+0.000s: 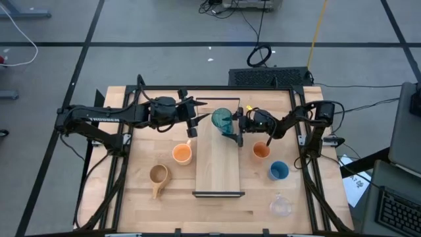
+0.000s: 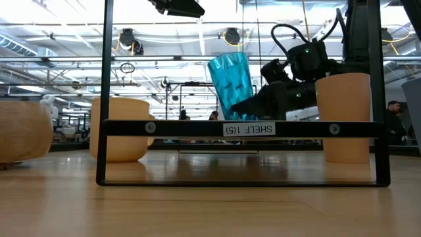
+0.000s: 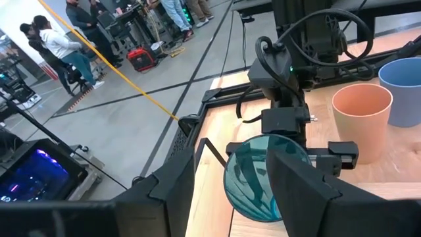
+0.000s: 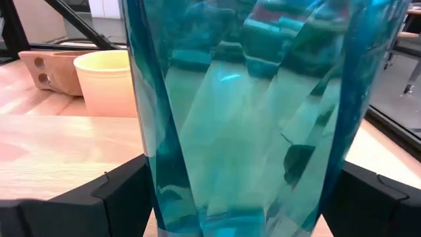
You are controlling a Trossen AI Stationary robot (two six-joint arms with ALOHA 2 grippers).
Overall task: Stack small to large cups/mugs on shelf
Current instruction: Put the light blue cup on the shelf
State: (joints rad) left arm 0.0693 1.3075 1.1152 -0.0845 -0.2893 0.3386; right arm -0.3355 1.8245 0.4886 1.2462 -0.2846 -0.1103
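Observation:
My right gripper (image 1: 234, 130) is open around the tall teal tumbler (image 1: 222, 120), over the far end of the light-wood shelf (image 1: 219, 164). The low view shows the tumbler (image 2: 231, 85) slightly tilted above the shelf's dark rail (image 2: 243, 129). My left gripper (image 1: 191, 125) is open and empty just left of the tumbler. The orange mug with pale handle (image 1: 182, 153) and the tan mug (image 1: 158, 176) stand on the table left of the shelf. The orange cup (image 1: 261, 151), the blue cup (image 1: 278, 170) and the clear glass (image 1: 281, 205) stand to its right. My right gripper has the tumbler's lower wall (image 4: 164, 191) between its two fingers (image 4: 112, 197), one on each side. The fingers come level from the table's right side. The tumbler stands nearly upright, a little tilted, its mouth (image 3: 258, 174) up. Its base is hidden behind the shelf rail.
The shelf's board is bare along its length. Dark frame rails run along the table's edges (image 1: 118, 171). People (image 3: 59, 49) and equipment show in the room beyond the table's far edge.

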